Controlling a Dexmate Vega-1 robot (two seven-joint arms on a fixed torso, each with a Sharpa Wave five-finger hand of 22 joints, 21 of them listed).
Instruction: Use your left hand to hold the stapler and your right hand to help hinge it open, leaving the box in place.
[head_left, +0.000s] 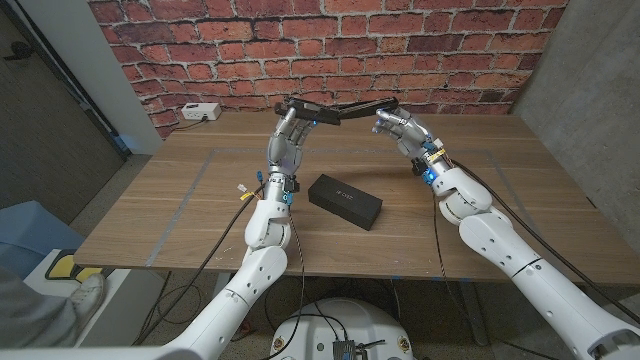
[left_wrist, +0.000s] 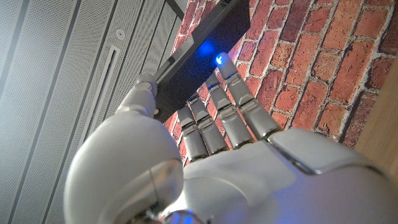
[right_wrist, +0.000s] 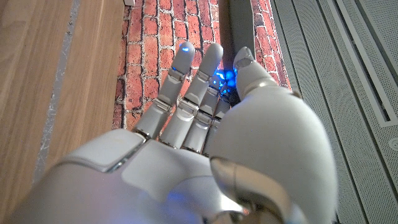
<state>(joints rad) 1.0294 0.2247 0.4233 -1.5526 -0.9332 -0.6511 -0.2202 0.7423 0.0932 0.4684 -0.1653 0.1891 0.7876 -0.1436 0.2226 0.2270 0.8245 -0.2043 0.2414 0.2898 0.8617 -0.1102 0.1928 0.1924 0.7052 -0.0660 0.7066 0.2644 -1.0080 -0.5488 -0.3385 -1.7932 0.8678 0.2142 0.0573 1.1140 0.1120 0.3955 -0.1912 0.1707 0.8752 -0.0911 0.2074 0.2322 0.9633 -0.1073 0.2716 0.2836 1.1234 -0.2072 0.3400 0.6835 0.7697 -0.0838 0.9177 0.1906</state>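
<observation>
Both arms are up over the far half of the wooden table (head_left: 200, 190), and the stapler (head_left: 335, 108) hangs in the air between them, a long black bar stretched left to right in front of the brick wall (head_left: 420, 50). The left hand (head_left: 290, 140) grips its left end, fingers reaching up around it. The right hand (head_left: 402, 127) meets the bar's right end, fingers on it, though whether they truly clamp it or only press is hard to judge from the head view. Below and nearer, the black box (head_left: 346, 201) lies flat on the table between the two forearms, well apart from both hands.

In the left wrist view the left hand (left_wrist: 211, 143) has fingers stretched against the dark stapler (left_wrist: 211, 43), thumb on its edge; a blue glow blurs the contact. In the right wrist view the right hand (right_wrist: 205, 124) covers only part of the stapler, and its grip cannot be made out. A white power strip (head_left: 200, 112) sits at the table's far left.
</observation>
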